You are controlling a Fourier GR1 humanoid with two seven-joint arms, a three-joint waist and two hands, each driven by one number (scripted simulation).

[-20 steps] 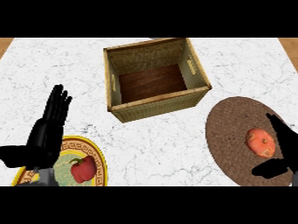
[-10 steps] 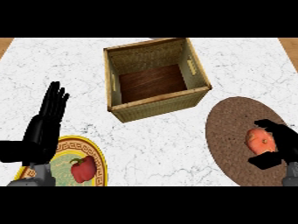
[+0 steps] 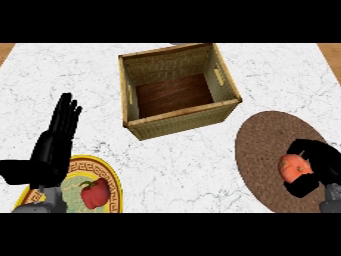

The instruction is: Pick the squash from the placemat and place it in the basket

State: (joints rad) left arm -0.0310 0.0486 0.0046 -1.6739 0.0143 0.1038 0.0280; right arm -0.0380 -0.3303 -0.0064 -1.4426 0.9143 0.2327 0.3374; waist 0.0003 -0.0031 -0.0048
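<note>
An orange squash [image 3: 292, 167] lies on the round brown placemat [image 3: 265, 150] at the right of the counter. My right hand [image 3: 323, 167] is curled round it from the right, with fingers over its top and the thumb below, hiding its right side. The square woven basket [image 3: 177, 91] with a dark wooden floor stands at the counter's middle back, to the upper left of the placemat. At the lower left my left hand [image 3: 51, 147] rests open, fingers straight and pointing up.
A yellow-rimmed plate [image 3: 111, 180] with a red pepper [image 3: 94, 193] sits at the lower left, partly under the left forearm. White marble counter lies between plate, basket and placemat. Wooden floor shows past the counter's far corners.
My right hand has closed its fingers and thumb round the squash on the placemat. The left hand has barely shifted.
</note>
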